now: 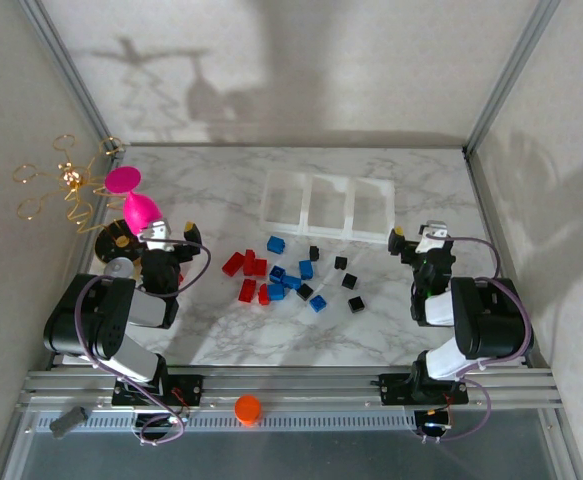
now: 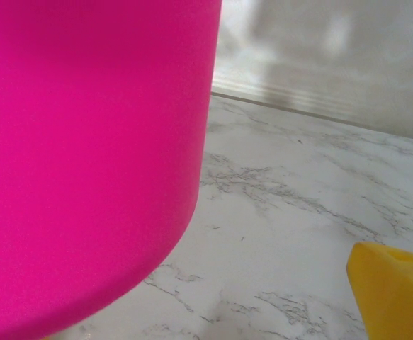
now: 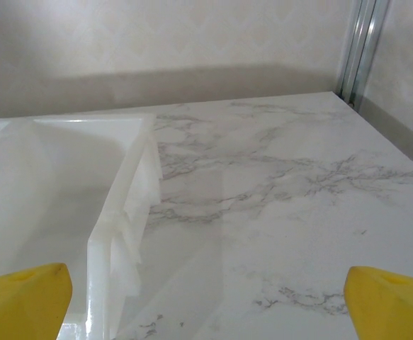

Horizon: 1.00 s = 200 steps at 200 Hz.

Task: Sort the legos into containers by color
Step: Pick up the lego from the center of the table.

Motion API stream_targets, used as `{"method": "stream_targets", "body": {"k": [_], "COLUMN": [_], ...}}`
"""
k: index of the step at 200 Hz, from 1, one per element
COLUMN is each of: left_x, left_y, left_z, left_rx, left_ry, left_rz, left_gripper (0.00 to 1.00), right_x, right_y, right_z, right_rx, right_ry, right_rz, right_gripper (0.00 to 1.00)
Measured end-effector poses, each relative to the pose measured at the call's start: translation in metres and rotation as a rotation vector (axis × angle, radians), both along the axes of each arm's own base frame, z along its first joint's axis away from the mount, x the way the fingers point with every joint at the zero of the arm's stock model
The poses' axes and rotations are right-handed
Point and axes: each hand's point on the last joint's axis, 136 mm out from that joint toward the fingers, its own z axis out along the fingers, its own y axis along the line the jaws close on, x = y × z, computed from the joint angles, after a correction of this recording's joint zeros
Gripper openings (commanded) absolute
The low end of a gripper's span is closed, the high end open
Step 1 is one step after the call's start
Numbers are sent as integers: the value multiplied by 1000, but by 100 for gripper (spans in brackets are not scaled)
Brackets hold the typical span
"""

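Top external view first: the legos (image 1: 289, 274) are tiny chunky bricks scattered loose around the middle of the marble table (image 1: 206, 175), roughly between the two arms. They're kinda pre-grouped already, with the red ones (image 1: 248, 272) bunched toward the left edge, the blue ones (image 1: 289, 276) in the centre and the black ones (image 1: 344, 275) spread toward the right edge, plus one black brick tucked in with the blues.

The three containers (image 1: 326, 205) are translucent white trays sitting side by side toward the far edge, a bit right of centre. All three look empty.

The right gripper (image 1: 418, 238) sits near the right edge, just to the right of the right-hand tray's near corner. The left gripper (image 1: 159, 238) is over by the left edge, just beside a pink goblet ornament (image 1: 137, 205). An orange cap (image 1: 248, 407) sits on the rail past the near edge.

What the wrist cams add:
- **Right wrist:** the right gripper (image 3: 206, 301) is spread wide with nothing in it, and the tray wall (image 3: 121, 212) shows up close with a bare inside.
- **Left wrist:** the goblet (image 2: 86, 156) takes up the left side. One yellow fingertip (image 2: 394, 290) sits far out at the frame's right edge with bare marble between it and the goblet, so that pincer looks spread wide too.
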Motion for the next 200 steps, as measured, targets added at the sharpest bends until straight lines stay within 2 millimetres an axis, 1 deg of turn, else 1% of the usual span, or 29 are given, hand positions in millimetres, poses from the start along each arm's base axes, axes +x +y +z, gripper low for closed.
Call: {"method": "stream_targets", "body": {"k": [22,35,45,57,72,100,117,133,162,184,200], "left_x": [-1,1,6,13,13,4,0,-2,-4,-5,-5], "left_y": [-1,0,0,-1,-3,-4,-7,-11,-22,-29,-35], "left_z": [0,5,16,33,50,65,69,71,76,72,68], "left_rx": [3,6,1,-5,-14,-37,-57,-81,-132,-167,-186], "left_ry": [11,28,26,5,-25,-40,-35,-26,-21,1,22], "left_rz": [-2,4,9,8,3,-5,-18,-37,-77,-96,-109], "left_gripper": [99,99,99,99,99,99,99,99,99,99,99], "right_x": [-2,-3,-5,-4,-1,7,13,16,14,10,10], "right_y": [-2,-4,-6,-8,-10,-15,-18,-24,-27,-27,-27], "right_z": [12,18,23,30,41,58,65,63,49,38,35], "right_rx": [2,6,10,20,42,110,171,236,315,348,362], "right_ry": [-25,-33,-36,-38,-49,-37,-16,20,102,154,175], "right_rz": [-10,-25,-36,-52,-67,-104,-139,-186,-240,-261,-270], "right_gripper": [99,99,99,99,99,99,99,99,99,99,99]}}
